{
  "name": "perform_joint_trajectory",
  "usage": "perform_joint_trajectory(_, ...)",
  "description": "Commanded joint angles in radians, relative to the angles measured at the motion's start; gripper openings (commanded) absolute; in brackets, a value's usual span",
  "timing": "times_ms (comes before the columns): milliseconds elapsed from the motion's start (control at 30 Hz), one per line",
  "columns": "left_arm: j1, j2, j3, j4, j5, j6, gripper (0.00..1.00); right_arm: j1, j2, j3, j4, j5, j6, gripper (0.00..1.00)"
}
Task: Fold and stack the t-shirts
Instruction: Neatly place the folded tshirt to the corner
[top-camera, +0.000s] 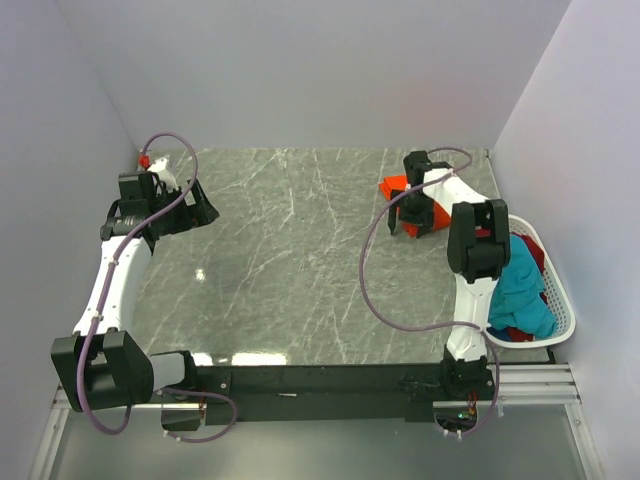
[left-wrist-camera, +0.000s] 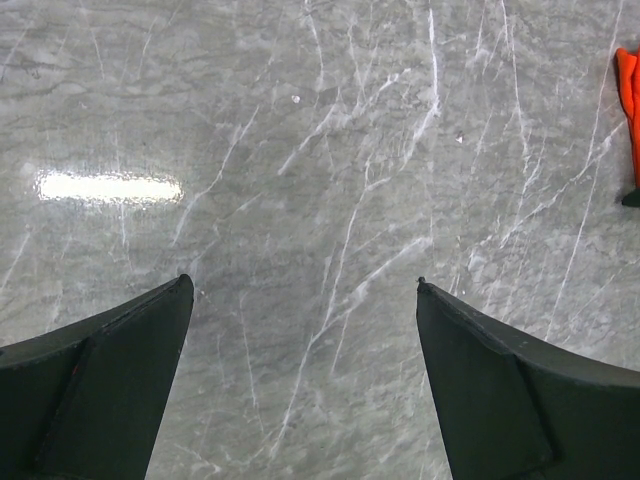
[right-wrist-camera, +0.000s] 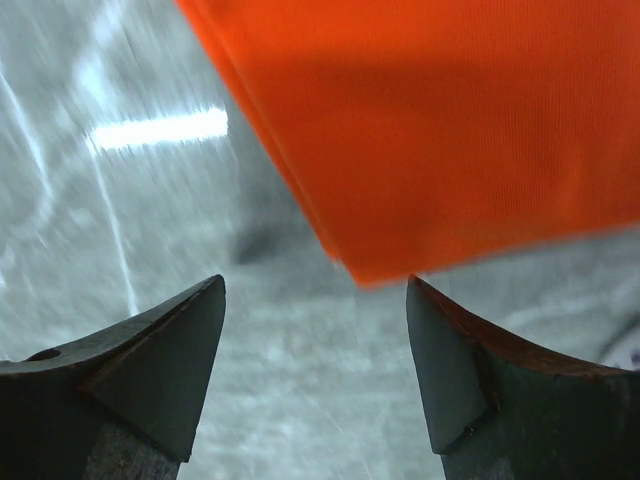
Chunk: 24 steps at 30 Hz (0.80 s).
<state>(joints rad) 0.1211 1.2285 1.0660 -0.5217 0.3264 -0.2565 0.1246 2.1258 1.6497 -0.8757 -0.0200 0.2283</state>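
The bright orange t-shirt (top-camera: 396, 187) lies folded small on the marble table at the far right, partly hidden by my right arm. It fills the top of the right wrist view (right-wrist-camera: 440, 120), and a strip of it shows at the right edge of the left wrist view (left-wrist-camera: 628, 110). My right gripper (top-camera: 409, 226) is open and empty just at the shirt's near corner, close above the table (right-wrist-camera: 316, 285). My left gripper (top-camera: 200, 205) is open and empty at the far left, over bare table (left-wrist-camera: 300, 285). A teal shirt (top-camera: 522, 290), a dark red one (top-camera: 512, 333) and a blue one (top-camera: 523, 248) lie in the basket.
A white plastic basket (top-camera: 558, 290) stands at the table's right edge, beside my right arm. White walls close in the table at the back and both sides. The grey marble tabletop (top-camera: 290, 260) lies between the two arms.
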Motion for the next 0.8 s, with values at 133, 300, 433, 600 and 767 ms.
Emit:
perform_joint_trajectory(133,0.006,-0.003,0.02,-0.008,-0.012,0.011,1.0,-0.037,0.082,0.116,0.116,0.008,0.091,0.78)
perform_joint_trajectory(300,0.006,0.0,0.015,-0.008,-0.016,0.013,0.99,-0.071,0.15,0.216,0.129,0.017,0.066,0.76)
perform_joint_trajectory(433,0.008,0.012,0.018,-0.008,-0.012,0.013,0.99,-0.089,0.19,0.274,0.149,0.017,0.036,0.76)
perform_joint_trajectory(600,0.009,0.023,0.028,-0.012,-0.01,0.013,0.99,-0.109,0.259,0.387,0.129,0.037,0.013,0.75)
perform_joint_trajectory(767,0.008,0.025,0.025,-0.012,-0.015,0.016,0.99,-0.118,0.278,0.436,0.153,0.054,0.016,0.76)
